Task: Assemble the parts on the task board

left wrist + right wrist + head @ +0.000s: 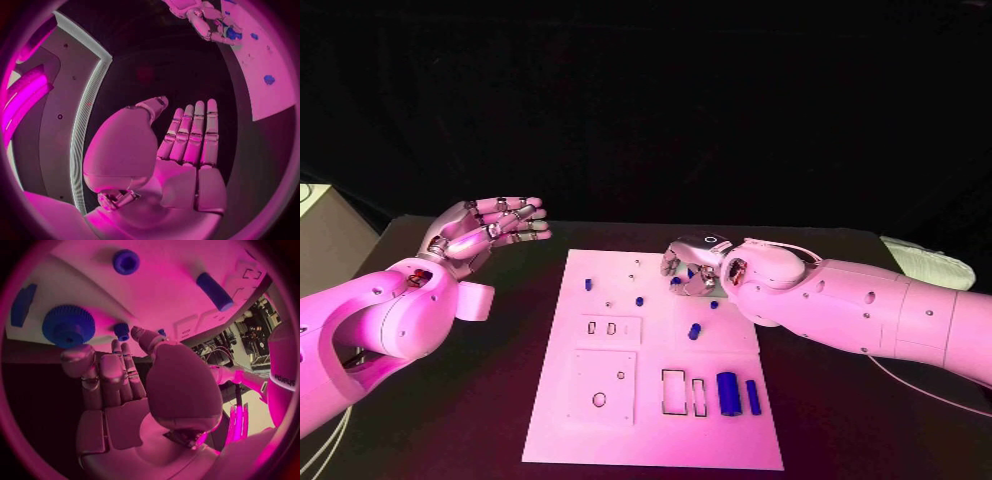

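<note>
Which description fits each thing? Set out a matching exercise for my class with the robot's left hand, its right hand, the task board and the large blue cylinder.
Things:
1. left hand
2. right hand
3. task board
4. large blue cylinder

Descriptions:
A. white plate lying flat in the middle of the table
B. raised off the board's left side, fingers apart, holding nothing
C. lying on the board's near right part
D. over the board's far right part, beside small blue parts

Pairs: 1-B, 2-D, 3-A, 4-C

A lab: black table (pixel 473 420), dark backdrop, cluttered equipment benches (pixel 262 322)
</note>
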Action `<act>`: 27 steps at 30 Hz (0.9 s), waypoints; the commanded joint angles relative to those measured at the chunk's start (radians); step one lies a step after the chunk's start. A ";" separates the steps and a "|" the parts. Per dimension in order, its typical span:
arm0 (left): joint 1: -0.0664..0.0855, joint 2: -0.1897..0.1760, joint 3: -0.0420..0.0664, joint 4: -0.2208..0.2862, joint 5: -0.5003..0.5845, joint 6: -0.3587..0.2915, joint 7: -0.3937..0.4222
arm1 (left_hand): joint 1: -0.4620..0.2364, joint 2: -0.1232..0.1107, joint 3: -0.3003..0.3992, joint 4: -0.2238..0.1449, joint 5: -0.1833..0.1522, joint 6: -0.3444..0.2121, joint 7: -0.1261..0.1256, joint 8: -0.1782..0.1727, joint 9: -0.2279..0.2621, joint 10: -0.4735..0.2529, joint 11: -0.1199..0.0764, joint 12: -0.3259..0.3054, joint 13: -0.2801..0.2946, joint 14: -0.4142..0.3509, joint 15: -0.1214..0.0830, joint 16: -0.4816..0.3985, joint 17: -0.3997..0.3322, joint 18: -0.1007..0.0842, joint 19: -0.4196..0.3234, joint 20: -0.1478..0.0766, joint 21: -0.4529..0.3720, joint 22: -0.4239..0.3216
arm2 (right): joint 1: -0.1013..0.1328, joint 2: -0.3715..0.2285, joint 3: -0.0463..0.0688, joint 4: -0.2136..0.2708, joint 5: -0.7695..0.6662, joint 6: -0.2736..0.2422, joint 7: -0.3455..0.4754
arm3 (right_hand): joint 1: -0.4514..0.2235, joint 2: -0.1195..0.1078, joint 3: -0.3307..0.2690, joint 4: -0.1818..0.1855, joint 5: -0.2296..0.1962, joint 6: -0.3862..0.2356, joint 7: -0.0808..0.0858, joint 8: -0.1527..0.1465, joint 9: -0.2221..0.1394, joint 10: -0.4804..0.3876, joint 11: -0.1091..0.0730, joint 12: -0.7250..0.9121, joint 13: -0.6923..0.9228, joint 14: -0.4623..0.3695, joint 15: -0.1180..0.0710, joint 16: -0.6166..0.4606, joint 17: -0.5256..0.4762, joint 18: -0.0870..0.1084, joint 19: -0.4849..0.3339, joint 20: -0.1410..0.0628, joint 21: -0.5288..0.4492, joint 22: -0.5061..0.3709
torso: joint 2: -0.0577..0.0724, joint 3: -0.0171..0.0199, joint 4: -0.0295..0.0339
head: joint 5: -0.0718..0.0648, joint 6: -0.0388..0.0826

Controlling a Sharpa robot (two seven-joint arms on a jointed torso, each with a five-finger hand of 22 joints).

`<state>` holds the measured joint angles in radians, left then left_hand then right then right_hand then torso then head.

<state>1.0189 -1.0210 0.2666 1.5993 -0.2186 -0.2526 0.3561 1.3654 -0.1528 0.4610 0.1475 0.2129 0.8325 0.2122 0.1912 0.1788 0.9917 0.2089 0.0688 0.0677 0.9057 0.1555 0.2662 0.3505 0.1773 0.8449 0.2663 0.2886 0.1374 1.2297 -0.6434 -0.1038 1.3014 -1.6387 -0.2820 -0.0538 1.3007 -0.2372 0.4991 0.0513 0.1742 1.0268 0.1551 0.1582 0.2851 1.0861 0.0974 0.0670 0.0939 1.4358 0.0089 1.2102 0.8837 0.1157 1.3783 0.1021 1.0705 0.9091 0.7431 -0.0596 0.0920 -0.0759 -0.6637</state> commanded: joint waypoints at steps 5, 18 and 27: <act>0.000 0.002 0.001 -0.004 -0.006 0.014 0.005 | -0.004 0.004 -0.002 -0.006 -0.002 -0.009 0.058 -0.005 0.001 -0.007 0.000 -0.001 -0.001 -0.001 0.005 -0.005 -0.002 0.005 -0.007 -0.001 -0.003 -0.002 | 0.000 -0.016 0.000 0.011 -0.033 -0.018 0.006 | 0.011 0.001 -0.004 0.001 0.007 0.003 -0.003 0.003 0.003 0.015 -0.003 0.005 0.003 0.003 -0.006 0.006 0.006 0.003 0.006 -0.002 0.009 0.008 | 0.000 -0.0025 0.0054 | -0.005 0.002; 0.000 0.001 0.001 -0.003 -0.006 0.014 0.004 | -0.004 0.005 -0.001 -0.007 -0.002 -0.009 0.058 -0.005 0.002 -0.007 0.000 -0.001 -0.001 0.000 0.005 -0.007 -0.002 0.005 -0.006 -0.001 -0.005 -0.003 | -0.004 -0.027 0.000 0.024 -0.039 -0.015 0.014 | 0.014 0.001 0.001 0.003 0.011 0.009 -0.007 0.006 0.008 0.047 -0.009 0.011 0.011 0.013 -0.010 0.025 0.035 -0.004 0.021 -0.006 0.038 0.048 | 0.002 -0.0047 0.0087 | -0.007 0.002; 0.000 0.000 0.001 -0.002 -0.006 0.014 0.004 | -0.004 0.006 -0.001 -0.007 -0.002 -0.008 0.058 -0.004 0.002 -0.007 0.000 0.000 0.000 -0.001 0.006 -0.011 -0.004 0.005 -0.006 0.000 -0.008 -0.006 | -0.005 -0.028 0.000 0.026 -0.036 -0.015 0.013 | 0.038 0.017 0.069 -0.004 0.002 0.025 -0.015 0.017 0.025 0.137 -0.025 0.021 0.032 0.025 -0.023 0.055 0.075 -0.023 0.055 -0.019 0.122 0.159 | 0.003 -0.0059 0.0117 | -0.011 0.004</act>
<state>1.0188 -1.0216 0.2666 1.5951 -0.2207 -0.2524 0.3547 1.3655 -0.1528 0.4610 0.1475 0.2129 0.8325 0.2122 0.1912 0.1800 0.9918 0.2089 0.0689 0.0677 0.9058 0.1555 0.2606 0.3475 0.1773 0.8449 0.2663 0.2834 0.1325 1.2256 -0.6710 -0.1036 1.3271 -1.6612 -0.2984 -0.0497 1.3283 -0.2223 0.5653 0.0469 0.1820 1.0455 0.1381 0.1699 0.3102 1.2163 0.0712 0.0844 0.1235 1.4577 -0.0129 1.2626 0.9581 0.0998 1.4272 0.0824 1.1903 1.0663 0.7462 -0.0650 0.1026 -0.0850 -0.6596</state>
